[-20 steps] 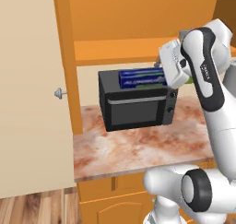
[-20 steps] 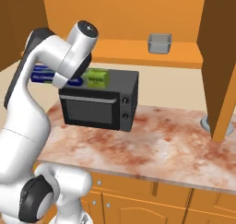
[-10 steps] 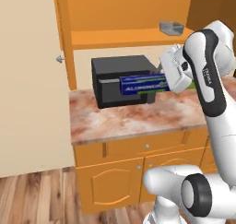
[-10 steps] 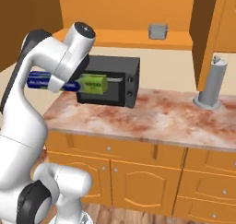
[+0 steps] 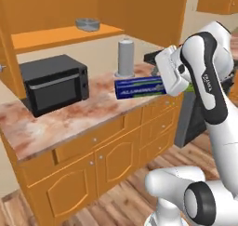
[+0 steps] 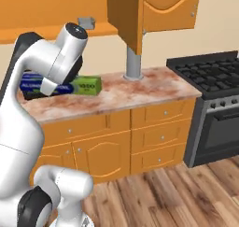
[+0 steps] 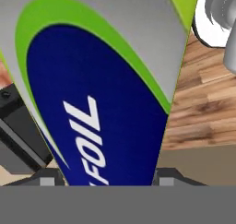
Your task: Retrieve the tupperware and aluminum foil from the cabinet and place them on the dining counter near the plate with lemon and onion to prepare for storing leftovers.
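The white arm's two-finger gripper point(image 5: 163, 83) is clamped across the long slim dark blue aluminum foil box with a green end point(image 5: 137, 87), carrying it level in the air in front of the marbled reddish-brown and white wall counter point(image 5: 69, 120), with no part of the box touching the stone. In the right base view the gripper point(image 6: 55, 87) covers the box's middle, and the green end of the aluminum foil box point(image 6: 87, 85) sticks out past it. In the hand view the box point(image 7: 99, 103) sits between the fingertips, and white lettering on its blue side reads "FOIL".

Half a second ago both base views faced the black microwave oven point(image 5: 53, 83) nearly head-on; now the whole scene has swung, which is the base turning, not the furniture moving. The microwave sits left in the left base view, and a black gas stove point(image 6: 210, 107) has come into the right base view.

Behind the box a tall grey cylindrical canister point(image 5: 125, 58) stands on the wall counter. Farthest back, the small shallow grey tupperware point(image 5: 88, 23) rests on the inner shelf of the orange wooden wall cabinet point(image 5: 56, 36), whose arched-panel door point(image 6: 165, 9) hangs open.
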Robot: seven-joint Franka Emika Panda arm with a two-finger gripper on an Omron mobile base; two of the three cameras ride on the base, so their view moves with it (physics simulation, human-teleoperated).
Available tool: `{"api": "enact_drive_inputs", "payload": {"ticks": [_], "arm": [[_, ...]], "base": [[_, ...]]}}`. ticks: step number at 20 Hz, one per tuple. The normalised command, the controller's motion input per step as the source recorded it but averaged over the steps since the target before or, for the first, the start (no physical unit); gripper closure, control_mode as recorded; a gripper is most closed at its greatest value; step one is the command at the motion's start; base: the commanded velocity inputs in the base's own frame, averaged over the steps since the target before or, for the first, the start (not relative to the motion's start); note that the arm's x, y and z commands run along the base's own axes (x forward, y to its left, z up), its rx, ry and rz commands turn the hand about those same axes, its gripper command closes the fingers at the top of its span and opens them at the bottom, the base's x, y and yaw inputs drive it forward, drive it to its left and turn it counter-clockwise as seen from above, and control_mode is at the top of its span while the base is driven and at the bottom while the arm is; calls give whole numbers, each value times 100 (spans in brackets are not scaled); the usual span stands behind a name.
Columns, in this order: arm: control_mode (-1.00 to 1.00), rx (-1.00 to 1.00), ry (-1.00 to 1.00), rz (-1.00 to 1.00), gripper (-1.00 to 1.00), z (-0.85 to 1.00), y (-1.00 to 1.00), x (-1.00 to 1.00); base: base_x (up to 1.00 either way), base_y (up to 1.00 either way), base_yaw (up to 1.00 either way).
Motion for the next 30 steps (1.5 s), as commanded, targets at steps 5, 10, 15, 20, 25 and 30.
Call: {"api": "enact_drive_inputs", "payload": {"ticks": [5,10,15,20,25,30], "arm": [[100,0,0,0,100,0,0,0],[100,0,0,0,100,0,0,0],[100,0,0,0,100,0,0,0],[100,0,0,0,100,0,0,0],[100,0,0,0,100,0,0,0],[100,0,0,0,100,0,0,0]], "base": [[-59,33,-89],[-21,17,-97],[22,-9,-79],[-15,-35,-51],[-100,-11,-35],[-68,-48,-32]]}}
